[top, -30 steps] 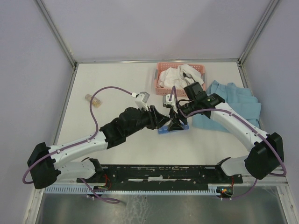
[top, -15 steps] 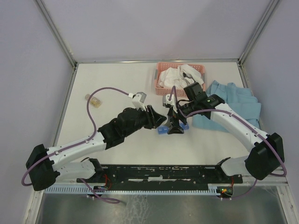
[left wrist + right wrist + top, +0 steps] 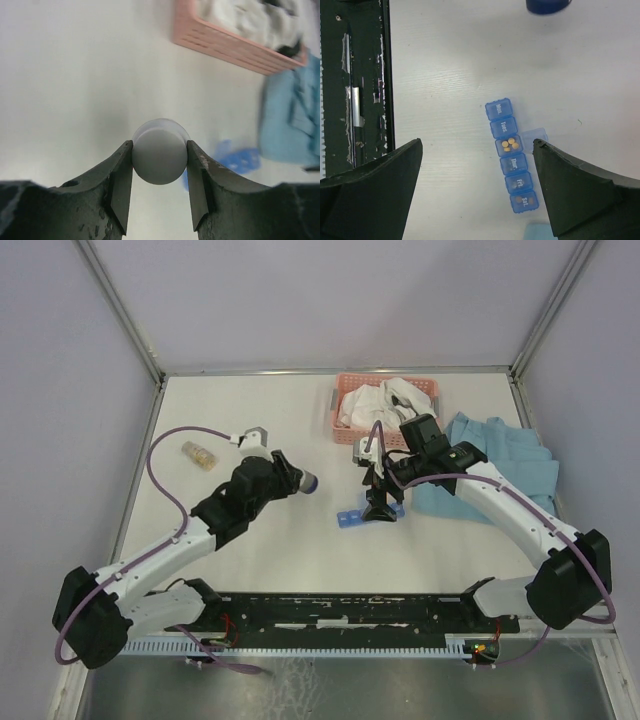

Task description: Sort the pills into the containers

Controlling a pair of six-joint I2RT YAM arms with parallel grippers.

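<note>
The containers [image 3: 511, 162] are a blue day-labelled strip lying flat on the white table [image 3: 250, 410], seen from above as the strip [image 3: 357, 517]. One lid stands open over four yellow pills [image 3: 510, 144]; the end compartment shows pills through its lid. My right gripper [image 3: 477, 145] hangs open above the strip, one finger on each side, touching nothing. My left gripper [image 3: 160, 150] is shut on a small round bottle [image 3: 159, 156], its pale end facing the camera. In the top view the left gripper [image 3: 295, 481] sits left of the strip, and the bottle [image 3: 308, 481] looks bluish.
A pink basket [image 3: 388, 405] of white cloth stands at the back. A blue cloth [image 3: 500, 465] lies at the right under the right arm. A small clear bottle with tan contents [image 3: 197, 454] lies at the left. The black base rail [image 3: 360, 615] runs along the near edge.
My left arm has swung left, away from the strip, carrying the bottle. My right gripper has opened wide above the strip, which stays on the table.
</note>
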